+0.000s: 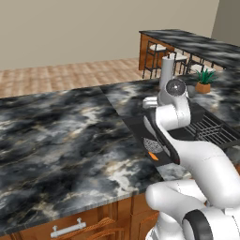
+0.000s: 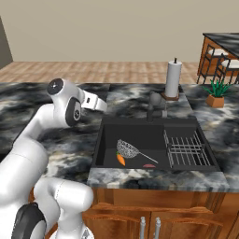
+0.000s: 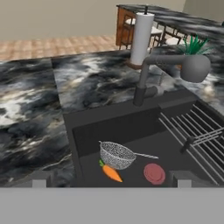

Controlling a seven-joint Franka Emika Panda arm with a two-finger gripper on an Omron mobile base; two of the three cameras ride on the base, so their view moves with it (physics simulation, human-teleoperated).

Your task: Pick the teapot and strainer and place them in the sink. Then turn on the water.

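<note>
Strainer (image 3: 116, 156) lay in the black sink (image 3: 113, 120) on the basin floor, bowl toward the basin's left, its thin handle running right along the sink's long axis. Just in front of the bowl lay a carrot (image 3: 112, 173), apparently touching it, and a pinkish disc (image 3: 154, 173) sat to the right, apart from both. The wire rack (image 2: 186, 149) took up the sink's right part. The grey faucet (image 3: 151, 76) rose behind the basin, its spout reaching forward over the basin.

The arm bent up and forward, its hand level above the bench (image 1: 56, 136) left of the sink, looking down into the basin. The jaws stood wide apart, holding nothing. A paper-towel roll (image 2: 172, 79) and a potted plant (image 2: 215, 93) stood behind the sink. Bare bench stretched to the left.
</note>
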